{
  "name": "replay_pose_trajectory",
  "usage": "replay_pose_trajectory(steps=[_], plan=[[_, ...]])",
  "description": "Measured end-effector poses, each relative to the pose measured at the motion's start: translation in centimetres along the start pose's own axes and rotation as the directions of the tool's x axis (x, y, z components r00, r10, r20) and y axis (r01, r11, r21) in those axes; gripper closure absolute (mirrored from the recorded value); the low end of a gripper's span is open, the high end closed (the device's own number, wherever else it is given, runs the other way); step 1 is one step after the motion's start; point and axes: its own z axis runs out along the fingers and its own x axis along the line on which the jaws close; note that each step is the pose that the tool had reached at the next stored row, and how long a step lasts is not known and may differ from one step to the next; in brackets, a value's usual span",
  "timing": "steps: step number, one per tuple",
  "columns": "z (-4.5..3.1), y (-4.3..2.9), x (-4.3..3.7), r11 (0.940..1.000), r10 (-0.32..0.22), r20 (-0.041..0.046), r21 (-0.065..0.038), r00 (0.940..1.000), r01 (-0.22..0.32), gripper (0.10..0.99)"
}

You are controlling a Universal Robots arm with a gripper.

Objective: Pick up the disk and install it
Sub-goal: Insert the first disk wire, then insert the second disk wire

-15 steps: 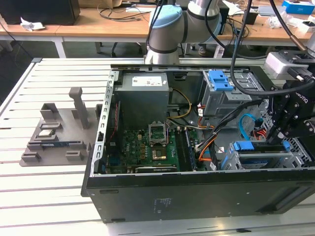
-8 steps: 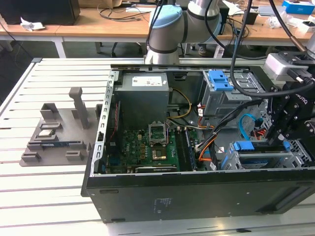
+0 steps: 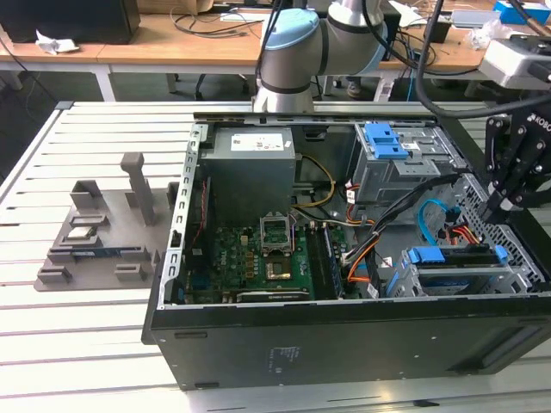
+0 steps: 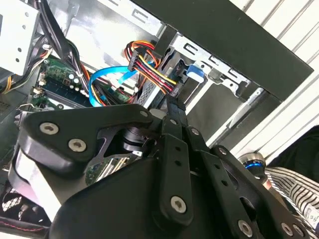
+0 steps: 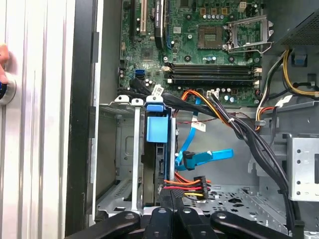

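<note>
The disk [image 3: 461,255] sits inside the lower grey drive cage [image 3: 516,258] at the exterior view's right of the open computer case. Its blue handle [image 3: 426,255] faces the motherboard. In the first wrist view the disk [image 5: 149,169] stands edge-on between the cage rails, with the blue handle [image 5: 156,128] at its far end. My gripper [image 3: 498,206] hangs over the cage's outer end. Its black fingers are shut together with nothing between them, and the tips [image 5: 172,195] rest at the disk's near end beside the power plug [image 5: 187,183]. In the second wrist view the gripper [image 4: 173,102] points at the cage.
A blue data cable [image 5: 204,158] and orange-red-yellow power wires [image 4: 149,62] run close to the fingertips. A second cage with a blue bracket [image 3: 385,140] stands behind. A grey fixture [image 3: 95,232] lies at the exterior view's left. A person's hand [image 5: 2,57] rests by a button [image 5: 6,89].
</note>
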Motion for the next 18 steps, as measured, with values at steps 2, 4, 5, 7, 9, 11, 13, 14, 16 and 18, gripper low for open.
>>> replay_pose_trajectory(steps=[2, 4, 5, 7, 9, 11, 13, 14, 16, 18], plan=[[-0.41, 0.02, 0.01, 1.0, 0.0, 0.0, 0.0, 1.0, 0.0, 0.98], [-0.61, 0.03, 0.03, 1.0, 0.0, 0.0004, 0.0, 1.0, 0.0, 0.98], [-0.62, 0.03, 0.03, 1.0, 0.0, 0.0002, 0.0, 1.0, 0.0, 0.98], [-0.63, 0.03, 0.03, 1.0, 0.0, 0.0001, 0.0, 1.0, 0.0, 0.98], [-0.63, 0.03, 0.03, 1.0, 0.0, 0.0001, 0.0, 1.0, 0.0, 0.98], [-0.64, 0.03, 0.03, 1.0, 0.0, 0.0001, 0.0, 1.0, 0.0, 0.98], [-0.64, 0.03, 0.03, 1.0, 0.0, 0.0001, 0.0, 1.0, 0.0, 0.851], [-0.64, 0.03, 0.03, 1.0, 0.0, 0.0001, 0.0, 1.0, 0.0, 0.792], [-0.67, 0.2, -0.08, 1.0, 0.0, -0.0004, 0.0, 1.0, 0.0, 0.725], [-0.47, 1.85, -0.74, 1.0, 0.0, 0.0001, 0.0, 1.0, 0.0, 0.725]])
